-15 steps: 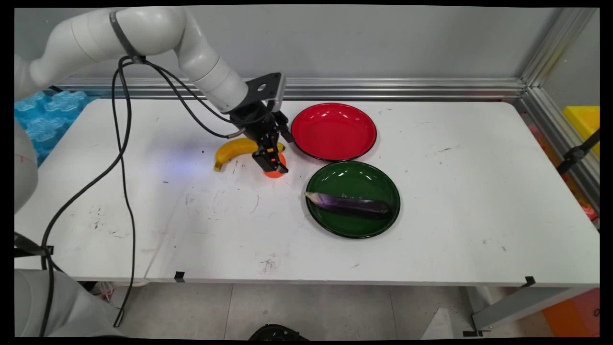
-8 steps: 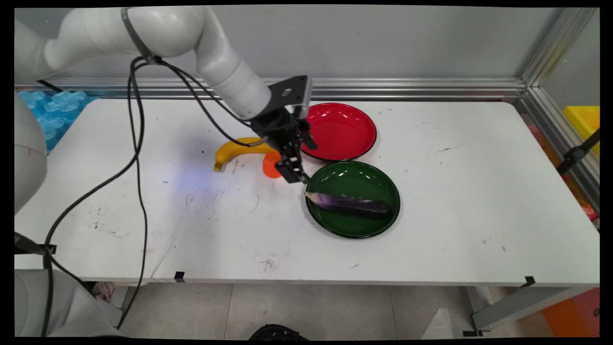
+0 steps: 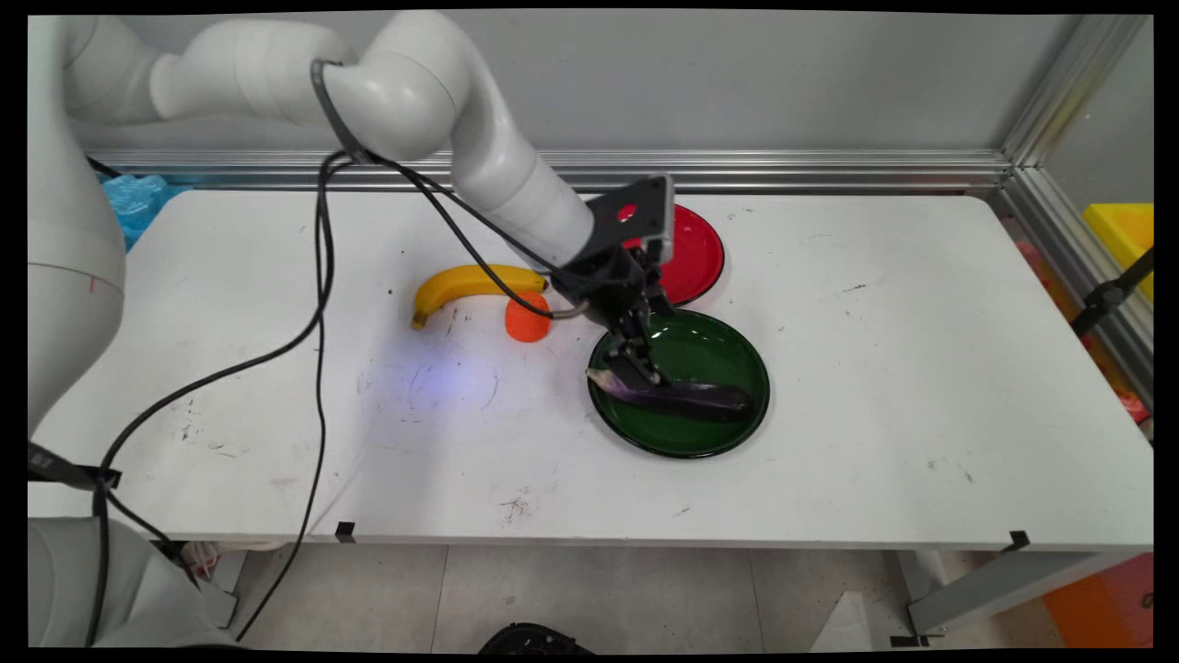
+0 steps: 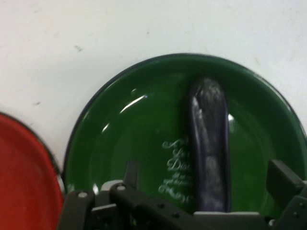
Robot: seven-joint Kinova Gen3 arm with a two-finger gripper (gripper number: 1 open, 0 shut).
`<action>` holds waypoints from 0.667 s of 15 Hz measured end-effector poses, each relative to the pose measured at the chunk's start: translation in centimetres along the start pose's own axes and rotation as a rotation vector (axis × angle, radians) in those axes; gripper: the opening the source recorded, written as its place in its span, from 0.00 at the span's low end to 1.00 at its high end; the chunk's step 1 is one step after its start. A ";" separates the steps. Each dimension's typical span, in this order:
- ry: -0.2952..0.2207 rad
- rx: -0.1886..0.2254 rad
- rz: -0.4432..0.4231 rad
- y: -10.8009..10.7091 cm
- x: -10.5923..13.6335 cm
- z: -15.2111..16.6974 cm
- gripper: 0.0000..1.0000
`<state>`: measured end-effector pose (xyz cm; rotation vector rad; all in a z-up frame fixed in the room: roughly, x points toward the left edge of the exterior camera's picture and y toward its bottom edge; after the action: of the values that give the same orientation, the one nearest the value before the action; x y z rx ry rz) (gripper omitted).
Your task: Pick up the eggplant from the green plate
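Over the green plate (image 3: 728, 428), near the red plate (image 3: 696, 253), we saw the gripper (image 3: 639, 370) spread open, holding nothing, straddling the eggplant (image 3: 686, 399) lying in it.

A white table (image 3: 829, 442), scuffed with dark marks, fills the middle of the frame. Directly on it lie a banana (image 3: 465, 284) and an orange ball (image 3: 525, 319) left of centre, a red plate (image 3: 695, 253) at upper centre and a green plate (image 3: 709, 345) just below it.
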<state>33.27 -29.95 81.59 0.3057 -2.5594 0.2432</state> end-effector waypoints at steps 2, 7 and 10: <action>0.007 -0.003 -0.005 0.7 0.3 1.4 1.00; 0.019 -0.008 -0.012 1.5 0.3 4.3 1.00; 0.023 -0.007 -0.015 1.6 0.1 5.6 1.00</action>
<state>30.03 -29.77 76.79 0.3180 -2.5339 0.2302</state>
